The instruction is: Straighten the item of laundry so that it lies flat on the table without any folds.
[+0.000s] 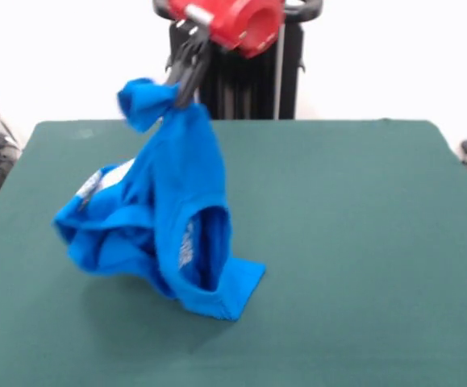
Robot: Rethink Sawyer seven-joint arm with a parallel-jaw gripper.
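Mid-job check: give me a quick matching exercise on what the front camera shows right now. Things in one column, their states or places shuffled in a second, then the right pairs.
Things:
1. T-shirt
2. gripper
3. table
4. sleeve opening

States or places:
A. dark green, stretching out flat beneath everything
B. shut on a bunch of blue fabric, up high
C. gaping open toward the camera, low in the cloth
D. hanging crumpled, its lower end touching the table

Pairs: 1-D, 2-B, 3-A, 4-C

Bright even light; white wall [394, 56] overexposed; soft shadow beneath shirt [168, 218] on table [362, 242]; slight overall blur.
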